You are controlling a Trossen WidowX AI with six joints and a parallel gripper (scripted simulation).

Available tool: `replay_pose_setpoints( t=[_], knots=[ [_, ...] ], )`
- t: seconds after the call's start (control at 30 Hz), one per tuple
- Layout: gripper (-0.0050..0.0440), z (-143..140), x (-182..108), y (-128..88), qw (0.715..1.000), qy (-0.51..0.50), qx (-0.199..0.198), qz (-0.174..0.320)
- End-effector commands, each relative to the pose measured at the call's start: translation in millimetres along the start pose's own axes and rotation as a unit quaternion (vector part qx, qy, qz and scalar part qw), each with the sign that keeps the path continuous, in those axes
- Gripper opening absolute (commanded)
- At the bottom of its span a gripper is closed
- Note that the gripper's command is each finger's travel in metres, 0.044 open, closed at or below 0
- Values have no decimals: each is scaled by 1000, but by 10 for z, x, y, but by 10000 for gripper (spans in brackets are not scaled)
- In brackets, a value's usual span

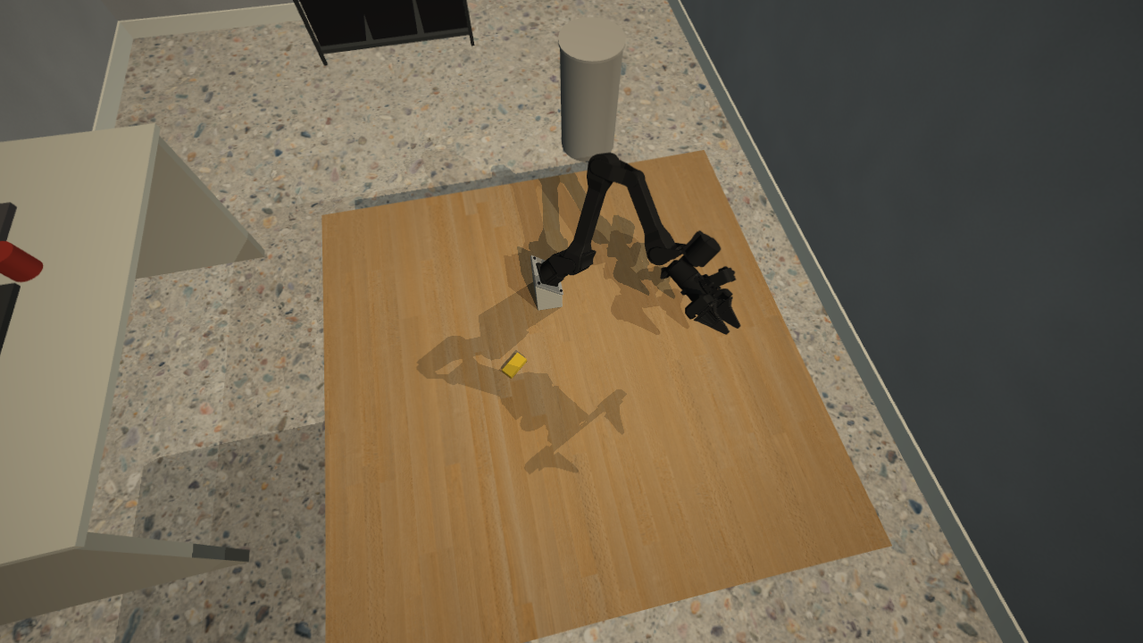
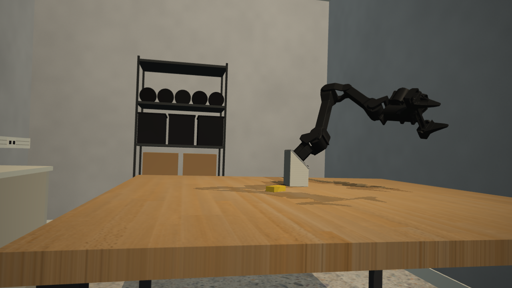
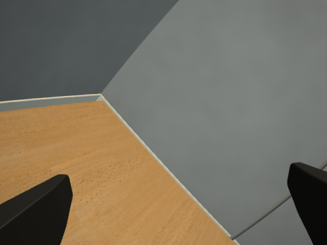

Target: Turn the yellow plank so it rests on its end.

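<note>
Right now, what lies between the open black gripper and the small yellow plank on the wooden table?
Only bare wood crossed by the arm's shadow, seen in the top view, separates the gripper from the flat-lying yellow plank.
</note>
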State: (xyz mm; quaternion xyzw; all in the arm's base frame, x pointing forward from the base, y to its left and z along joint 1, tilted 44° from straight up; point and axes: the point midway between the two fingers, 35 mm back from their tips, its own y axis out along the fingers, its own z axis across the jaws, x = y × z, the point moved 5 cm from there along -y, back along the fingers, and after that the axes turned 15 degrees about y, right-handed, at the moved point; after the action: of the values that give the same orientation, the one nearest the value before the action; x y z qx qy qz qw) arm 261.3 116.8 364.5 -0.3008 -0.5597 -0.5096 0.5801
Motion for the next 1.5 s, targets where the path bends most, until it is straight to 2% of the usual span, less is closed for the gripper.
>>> replay_pose_setpoints(
  t=[0.0,0.13,0.17,0.23,0.3,0.37,0.57,0.6,0.8,0.87,1.03,1.2,1.37,1.43,1.47],
  knots=[
    [440,-467,-3,-115,998,-2,-54,13],
    [440,-915,-69,-286,992,4,-125,33],
    [440,-915,-69,-286,992,4,-125,33],
    [440,-1122,-101,-398,986,10,-160,42],
    [440,-1122,-101,-398,986,10,-160,42],
    [440,-1293,-185,-305,980,9,-182,84],
    [440,-1817,-725,-108,940,37,-234,244],
    [440,-1817,-725,-108,940,37,-234,244],
    [440,-2316,-1274,-125,878,92,-272,383],
    [440,-2316,-1274,-125,878,92,-272,383],
    [440,-2669,-1705,-266,813,152,-293,479],
    [440,-2948,-2094,-480,743,220,-304,555],
    [440,-3151,-2432,-731,669,290,-307,611],
    [440,-3151,-2432,-731,669,290,-307,611],
    [440,-3183,-2494,-782,655,304,-306,620]
  ],
)
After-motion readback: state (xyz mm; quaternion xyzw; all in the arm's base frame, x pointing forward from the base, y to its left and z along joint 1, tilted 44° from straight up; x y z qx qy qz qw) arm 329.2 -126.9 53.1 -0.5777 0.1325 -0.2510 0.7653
